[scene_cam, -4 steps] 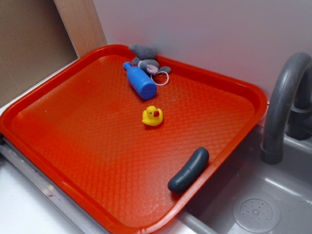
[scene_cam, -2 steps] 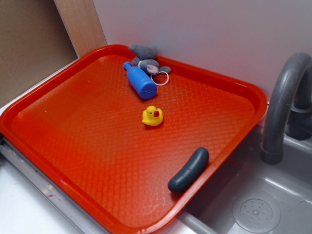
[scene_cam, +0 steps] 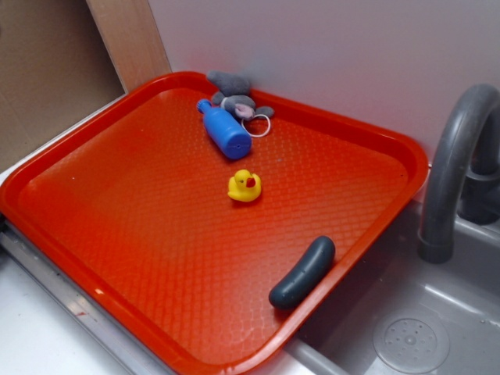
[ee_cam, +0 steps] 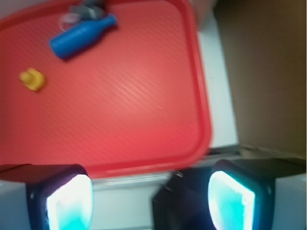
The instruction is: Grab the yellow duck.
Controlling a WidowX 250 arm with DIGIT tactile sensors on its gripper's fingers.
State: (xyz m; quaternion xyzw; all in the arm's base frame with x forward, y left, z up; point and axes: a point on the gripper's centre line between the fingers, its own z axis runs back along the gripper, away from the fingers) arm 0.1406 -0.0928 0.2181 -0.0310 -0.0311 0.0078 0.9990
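Sitting upright near the middle of the red tray: the yellow duck, tiny, bright yellow, with a red-orange beak, much smaller than the blue bottle lying just behind it. Resting against the far rim beside the bottle: a grey plush toy. Lying at the near right rim, well apart from the duck: a dark grey sausage-shaped piece. Hovering outside the tray's edge in the blurred wrist view, gripper with jaws spread wide, holding nothing.
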